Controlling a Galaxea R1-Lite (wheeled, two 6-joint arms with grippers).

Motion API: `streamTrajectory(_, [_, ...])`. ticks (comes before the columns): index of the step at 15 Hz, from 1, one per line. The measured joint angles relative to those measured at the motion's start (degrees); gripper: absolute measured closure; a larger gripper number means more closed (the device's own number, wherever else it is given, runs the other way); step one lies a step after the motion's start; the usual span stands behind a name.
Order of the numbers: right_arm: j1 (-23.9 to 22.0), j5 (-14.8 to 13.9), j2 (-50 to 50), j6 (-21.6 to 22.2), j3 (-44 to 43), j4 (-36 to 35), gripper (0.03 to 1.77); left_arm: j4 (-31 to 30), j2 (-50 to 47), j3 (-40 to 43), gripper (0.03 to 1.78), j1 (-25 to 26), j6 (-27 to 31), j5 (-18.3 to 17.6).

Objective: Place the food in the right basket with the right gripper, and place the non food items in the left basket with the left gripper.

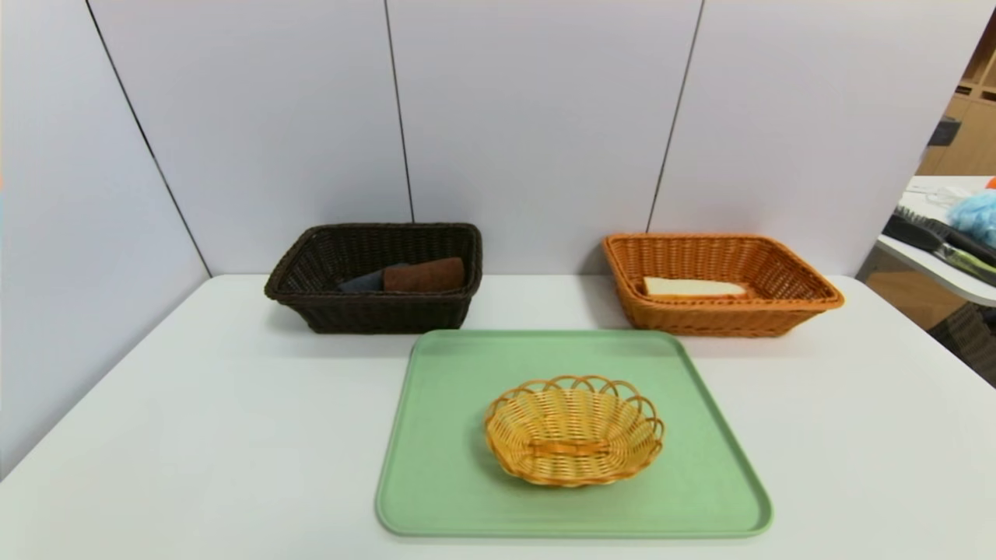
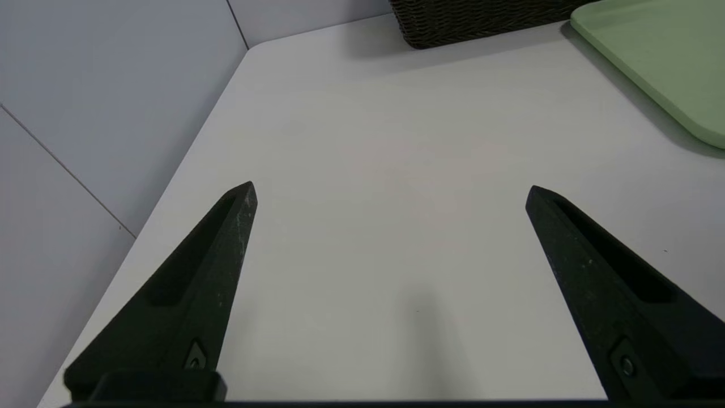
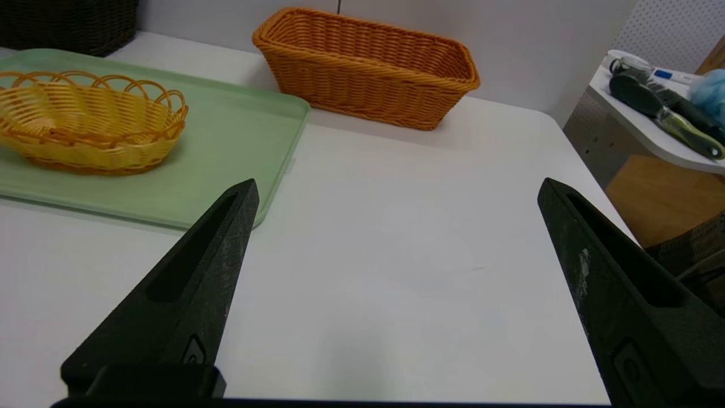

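- The left end effector (image 2: pixel 391 190) is out of the head view; its wrist view shows it with both fingers spread wide and nothing between them, over the bare left part of the white worktop (image 1: pixel 194 404). I judge it should remain low and retracted, because no non-food item waits for it outside the baskets.
- The dark basket (image 1: pixel 375 277) stands at the far left, near the wall. Inside lie a brown flat item (image 1: pixel 425 274) and a dark blue-grey item (image 1: pixel 362 281), touching each other. Their exact kind I cannot tell.
- In the middle, on the near side, lies the green tray (image 1: pixel 436 467). On it stands a small yellow woven basket (image 1: pixel 574 430), and it looks empty. So nothing seems to be left to sort, and the task looks close to finished.
- The orange basket (image 1: pixel 720 284) stands at the far right, just beyond the far right corner of the tray. A pale wedge of food (image 1: pixel 692 287), perhaps bread or cake, lies on its bottom.
- The right end effector (image 3: pixel 396 190) is also wide open and holds nothing, over the bare worktop to the right of the tray. If it goes to rest, it should keep clear of the tray edge and of the small yellow basket, so that nothing is pushed.
- Far right, a side table (image 1: pixel 926 264) carries brushes and a blue puff; they are well apart and not part of this work.
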Motion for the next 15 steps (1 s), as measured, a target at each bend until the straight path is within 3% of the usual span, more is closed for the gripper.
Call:
streamTrajectory(3, [0.0,0.0,-1.5,0.4,5.7,-7.5,0.1,-3.4,0.0,1.9,0.12,0.0,-0.2,-2.8])
streamTrajectory(7, [0.0,-0.4,-2.0,2.3,14.9,-19.0,0.1,-1.5,0.0,2.5,0.12,0.0,-2.5,-3.2])
streamTrajectory(12, [0.0,-1.0,-2.1,6.1,16.8,-12.5,0.1,-1.4,0.0,2.6,0.12,0.0,-3.6,-3.0])
streamTrajectory(15, [0.0,-2.1,-2.1,9.2,16.8,-12.4,0.1,-1.4,0.0,2.6,0.12,0.0,-3.7,-3.0])
